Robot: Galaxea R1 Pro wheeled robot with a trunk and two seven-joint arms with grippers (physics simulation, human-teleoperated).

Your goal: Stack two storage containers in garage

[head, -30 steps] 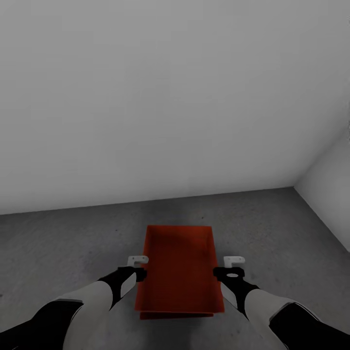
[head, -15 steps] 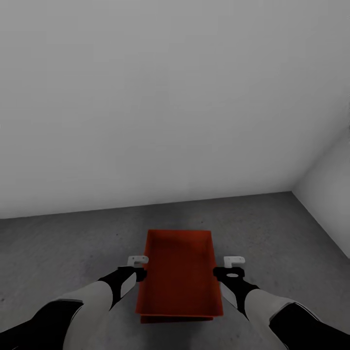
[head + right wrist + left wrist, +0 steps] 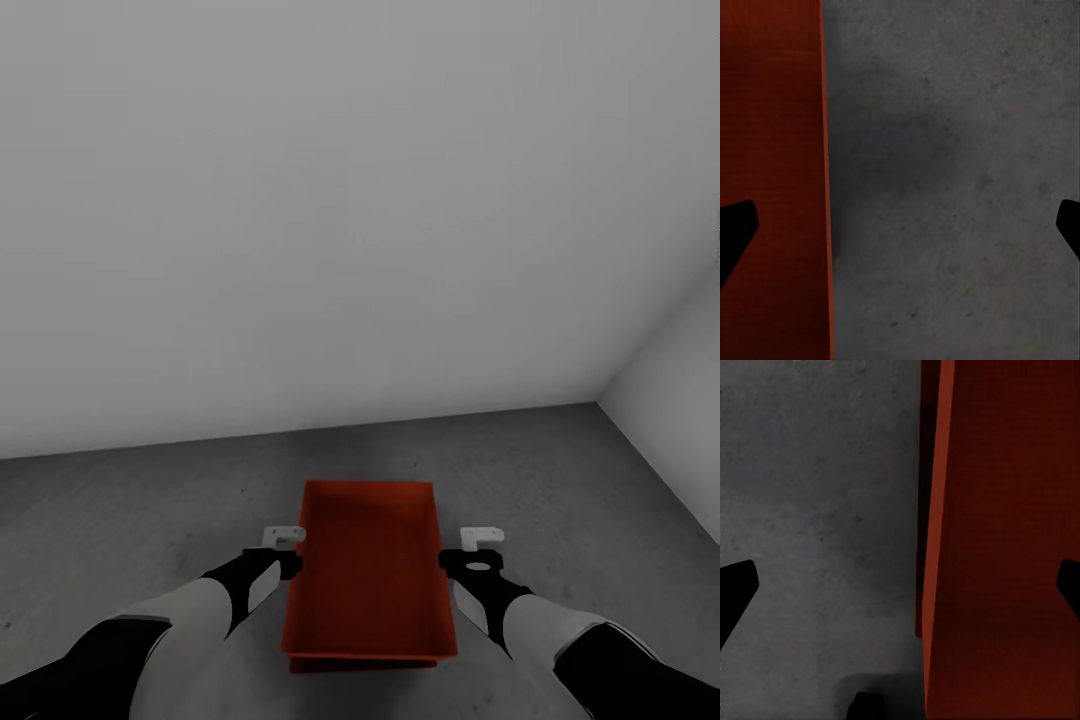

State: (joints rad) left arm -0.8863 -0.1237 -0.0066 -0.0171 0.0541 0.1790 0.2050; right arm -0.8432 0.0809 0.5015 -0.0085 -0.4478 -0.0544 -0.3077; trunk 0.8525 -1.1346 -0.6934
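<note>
The left gripper [image 3: 284, 548] and the right gripper [image 3: 482, 548] both stand released, fingers spread, each straddling a long wall of the upper container [image 3: 370, 570] without touching it. This bin sits on the lower container [image 3: 360, 663], which rests on the garage floor [image 3: 120, 520]. I judge that the stacking is done; only withdrawing the arms remains.

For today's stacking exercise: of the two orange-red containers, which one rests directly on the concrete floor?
The lower container, showing as a strip at the near end beneath the upper container nested on it.
</note>
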